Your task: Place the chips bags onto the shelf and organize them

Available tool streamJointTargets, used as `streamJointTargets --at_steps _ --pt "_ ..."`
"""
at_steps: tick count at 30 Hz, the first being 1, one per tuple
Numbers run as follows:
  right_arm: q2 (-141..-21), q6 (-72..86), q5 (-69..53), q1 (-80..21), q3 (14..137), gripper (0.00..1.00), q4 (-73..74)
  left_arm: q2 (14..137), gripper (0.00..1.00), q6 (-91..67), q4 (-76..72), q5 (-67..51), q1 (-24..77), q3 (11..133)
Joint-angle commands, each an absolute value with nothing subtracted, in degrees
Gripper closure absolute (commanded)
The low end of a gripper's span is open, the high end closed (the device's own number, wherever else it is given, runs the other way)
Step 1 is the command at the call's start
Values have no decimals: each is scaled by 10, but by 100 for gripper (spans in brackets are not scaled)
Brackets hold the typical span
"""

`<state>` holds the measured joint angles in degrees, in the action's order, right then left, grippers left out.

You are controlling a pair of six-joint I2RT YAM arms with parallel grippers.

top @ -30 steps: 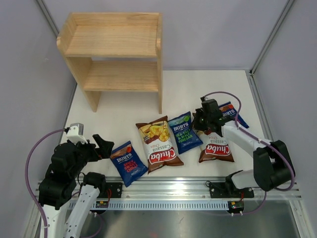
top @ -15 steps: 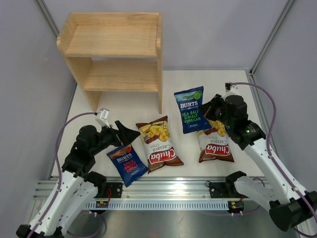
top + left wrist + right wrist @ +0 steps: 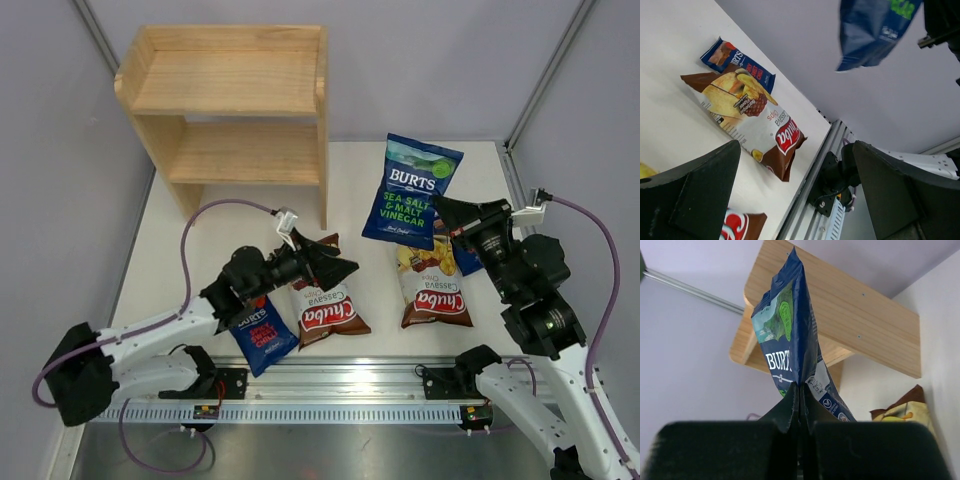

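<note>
Right gripper [image 3: 441, 210]: pressed together on the right side edge of the green Burts bag [image 3: 413, 190]; in the wrist view the fingers [image 3: 715, 450] meet on the bag's seam.
Green Burts bag: up in the air, off the table [image 3: 250, 235], hanging tilted to the right of the shelf [image 3: 230, 110] and above the right Chuba bag [image 3: 432, 285].
Left gripper [image 3: 338, 268]: spread wide, nothing between its fingers [image 3: 695, 195]; it sits over the top end of the left Chuba bag [image 3: 322, 300], not touching it.
Near red Burts bag [image 3: 260, 335]: flat on the table, just left of the left Chuba bag, partly under the left arm.
Far red Burts bag [image 3: 737, 60]: flat on the table, just beyond the right Chuba bag [image 3: 750, 125]; from above the right arm hides most of it.
Right Chuba bag: flat on the table, under the right arm, well apart from the left gripper.
Shelf: two wooden tiers at the far left of the table; all five bags are off it, four on the table and one in the air.
Writing, green bag: "BURTS", then "SEA SALT & MALT VINEGAR" in green.
Writing, brown bags: red "Chuba" logo; the small line above it on the left one looks like "Cassava".
Writing, red bags: "BURTS" on blue; the red label's words are too small to read.
</note>
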<state>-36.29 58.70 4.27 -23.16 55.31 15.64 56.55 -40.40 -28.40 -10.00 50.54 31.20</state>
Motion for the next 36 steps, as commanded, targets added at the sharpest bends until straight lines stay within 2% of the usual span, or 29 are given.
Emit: streamJointTargets --at_steps 1,5,13,18,24,25,27,28,30,32,36 --pt "-340 669 70 -235 539 100 109 628 1 -382 -480 -129 508 366" --pt "-342 688 40 -235 536 100 103 707 1 -403 -547 -165 510 413" --pt "-333 716 12 -235 519 100 71 773 2 -450 -661 -196 513 454" --pt "-338 743 -24 -236 497 100 31 792 24 -457 -657 -196 515 478" --pt "-336 759 -40 -235 483 100 8 792 22 -449 -645 -192 515 485" --pt "-336 762 -43 -235 483 100 6 791 37 -447 -649 -192 515 483" --pt "-335 772 -51 -236 474 100 -3 787 49 -451 -656 -192 515 480" --pt "-333 773 -53 -236 472 100 -13 784 65 -452 -657 -192 515 479" --pt "-327 773 -54 -235 467 100 -11 773 78 -449 -647 -199 515 479" --pt "-322 759 -54 -236 471 100 -3 762 88 -440 -635 -202 515 477" --pt "-314 699 -65 -235 496 100 32 709 95 -402 -554 -223 515 478"
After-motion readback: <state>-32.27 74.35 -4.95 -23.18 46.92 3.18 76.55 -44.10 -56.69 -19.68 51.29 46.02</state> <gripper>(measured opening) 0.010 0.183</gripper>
